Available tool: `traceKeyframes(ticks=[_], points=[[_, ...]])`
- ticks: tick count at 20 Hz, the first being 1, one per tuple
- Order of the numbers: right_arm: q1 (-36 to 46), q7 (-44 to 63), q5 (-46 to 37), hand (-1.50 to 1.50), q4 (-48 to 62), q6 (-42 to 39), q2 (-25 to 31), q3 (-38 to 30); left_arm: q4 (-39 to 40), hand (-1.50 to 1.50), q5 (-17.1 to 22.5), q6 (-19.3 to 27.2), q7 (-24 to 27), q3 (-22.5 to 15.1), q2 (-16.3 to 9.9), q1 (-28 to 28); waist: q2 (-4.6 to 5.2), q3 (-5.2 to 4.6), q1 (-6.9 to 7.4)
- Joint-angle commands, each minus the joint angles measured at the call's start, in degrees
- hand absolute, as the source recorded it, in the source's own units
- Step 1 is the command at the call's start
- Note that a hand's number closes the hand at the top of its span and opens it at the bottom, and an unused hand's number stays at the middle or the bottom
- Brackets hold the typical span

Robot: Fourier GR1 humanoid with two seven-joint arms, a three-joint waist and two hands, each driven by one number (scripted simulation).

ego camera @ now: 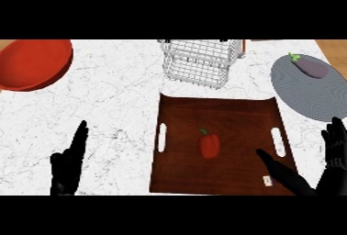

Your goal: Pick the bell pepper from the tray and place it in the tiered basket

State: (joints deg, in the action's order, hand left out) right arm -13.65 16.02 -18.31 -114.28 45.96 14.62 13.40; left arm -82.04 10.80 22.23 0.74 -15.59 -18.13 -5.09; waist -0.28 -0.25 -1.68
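A red bell pepper [209, 145] with a green stem lies near the middle of the dark brown wooden tray [183, 119]. The white wire tiered basket [200, 60] stands just beyond the tray's far edge. My right hand [325, 172] is open at the lower right, its thumb reaching over the tray's right front corner, a short way right of the pepper and not touching it. At the lower left, my left hand [69, 160] rests open on the counter, fingers pointing up, well clear of the tray.
A red bowl [30, 62] sits at the far left corner. A grey plate [305, 92] at the far right carries a purple eggplant [311, 68]. White marble counter lies between the left hand and the tray.
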Motion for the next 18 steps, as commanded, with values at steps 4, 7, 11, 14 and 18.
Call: traceKeyframes(ticks=[4,7,11,14,18], points=[[-7.1,20.5,-14.2,-1.5,-4.9,-11.4,8.0,8.4,0.9,0.0,-1.9,1.3,-0.7,-2.1,2.0,0.8,0.57,-0.46,1.24],[-7.0,28.6,-20.9,-1.5,-5.5,-18.0,11.1,10.1,1.9,0.0,-0.9,-0.6,0.2,-1.4,1.5,1.1,0.82,-0.6,1.94],[-2.8,42.8,-30.6,-1.5,-8.8,-26.5,11.6,10.2,1.4,0.0,-2.8,1.3,-1.1,-2.8,2.7,2.2,0.77,-0.51,2.52],[3.7,52.8,-39.0,-1.5,-8.7,-32.0,5.9,14.0,2.3,0.0,-1.3,-1.3,-0.7,-1.7,1.5,2.2,0.67,-0.33,3.38],[11.3,61.1,-46.8,-1.5,-5.8,-41.9,-1.5,18.6,3.7,0.0,-1.4,-0.3,-1.6,-0.9,2.9,4.5,0.52,-0.09,2.81]])
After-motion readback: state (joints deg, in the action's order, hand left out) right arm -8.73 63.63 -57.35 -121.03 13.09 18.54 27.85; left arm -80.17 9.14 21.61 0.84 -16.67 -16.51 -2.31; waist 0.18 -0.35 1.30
